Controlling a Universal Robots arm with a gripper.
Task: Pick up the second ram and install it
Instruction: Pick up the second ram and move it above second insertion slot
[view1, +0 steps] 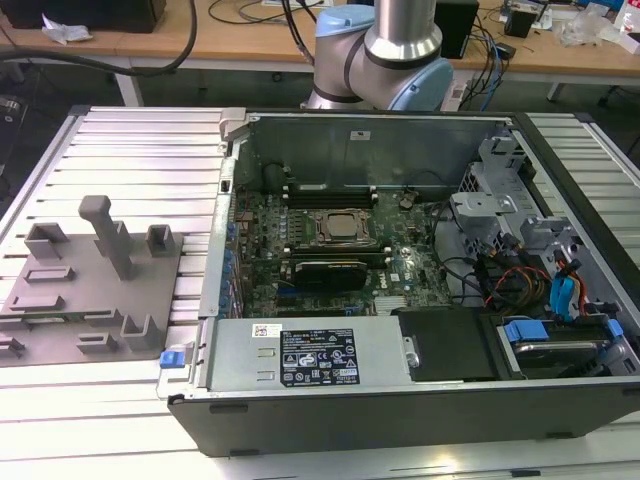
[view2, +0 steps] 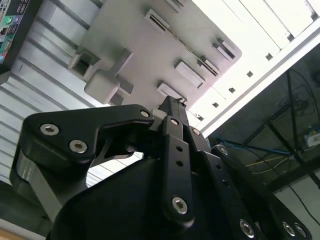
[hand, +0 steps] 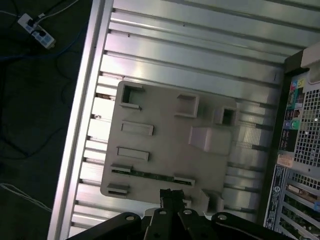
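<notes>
Gripper (hand: 170, 193) is over the grey fixture plate (hand: 165, 135), tips pointing down at the plate edge; from what I see in both wrist views the fingers (view2: 174, 131) are drawn in narrow, tips together, nothing between them; second ram (hand: 150, 174) isn't picked yet; it's a thin dark green strip standing on edge in the fixture, spanned between two small grey holders, near the gripper tips but apart from them; the fixture's post (hand: 207, 139) stands upright further in on the plate, away from the ram; in the second wrist view the gripper (view2: 171, 101) hangs above the same plate (view2: 135, 45); in the exterior view the plate (view1: 90, 290) lies on the ribbed aluminium table (view1: 130, 150), on the exterior view's left of the open PC case (view1: 350, 420); motherboard (view1: 400, 270) is exposed, CPU socket (view1: 338, 228) about mid-board; arm column (view1: 400, 40) rises behind the case.
</notes>
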